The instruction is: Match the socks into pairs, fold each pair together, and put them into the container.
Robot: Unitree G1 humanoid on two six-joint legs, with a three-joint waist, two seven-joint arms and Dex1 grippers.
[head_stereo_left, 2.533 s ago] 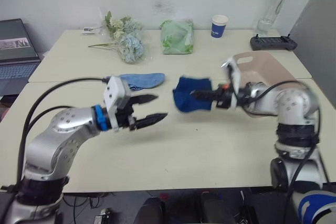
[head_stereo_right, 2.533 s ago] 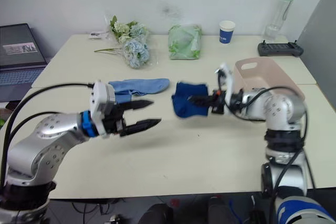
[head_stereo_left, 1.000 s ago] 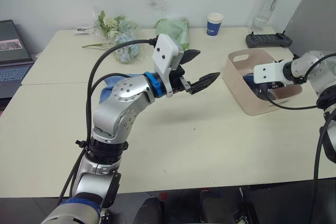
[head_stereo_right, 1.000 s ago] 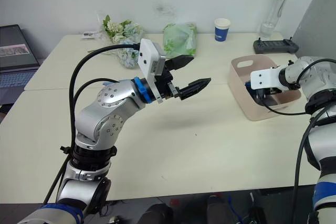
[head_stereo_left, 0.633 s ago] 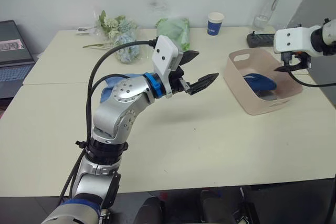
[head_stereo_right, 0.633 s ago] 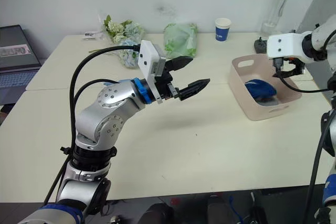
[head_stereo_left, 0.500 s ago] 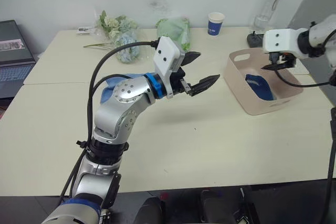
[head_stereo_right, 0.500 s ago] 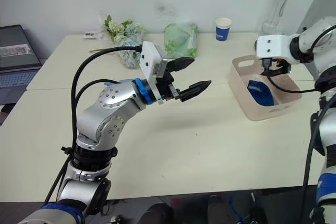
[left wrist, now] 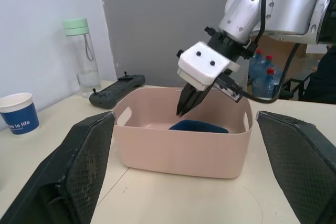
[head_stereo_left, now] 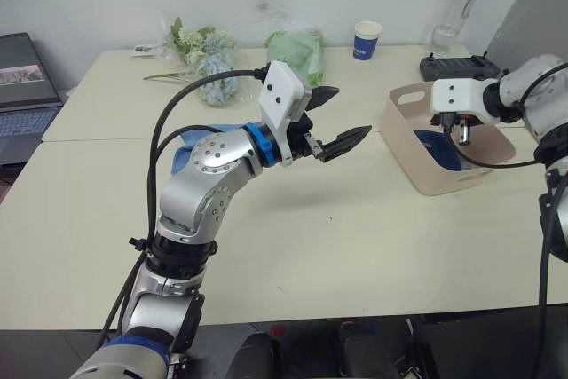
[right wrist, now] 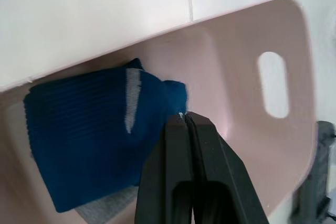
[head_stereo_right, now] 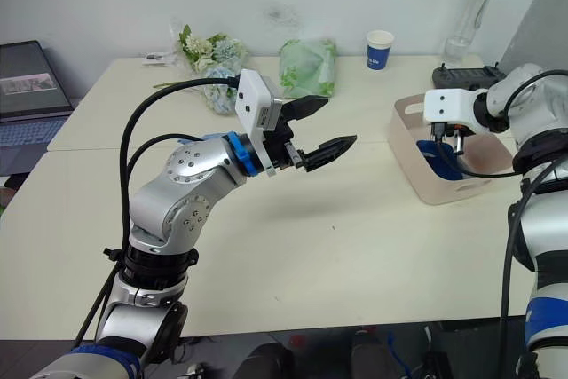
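Now that your right gripper point(right wrist: 185, 120), fingers pressed together and empty, has dropped the folded navy socks point(right wrist: 94, 140) into the container point(head_stereo_left: 401, 164), your left gripper point(head_stereo_left: 335, 118) waits wide open above the surface point(head_stereo_left: 355, 246), with the light blue sock point(head_stereo_left: 182, 155) next.

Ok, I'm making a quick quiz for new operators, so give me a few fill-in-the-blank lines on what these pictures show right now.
1. The dark navy sock bundle lies inside the pale ____ container.
2. The right gripper, over the container, has its fingers ____.
3. The left gripper, raised over the table, is ____ and holds nothing.
4. The paper cup at the back is ____ and white.

Missing words: pink; shut; open; blue
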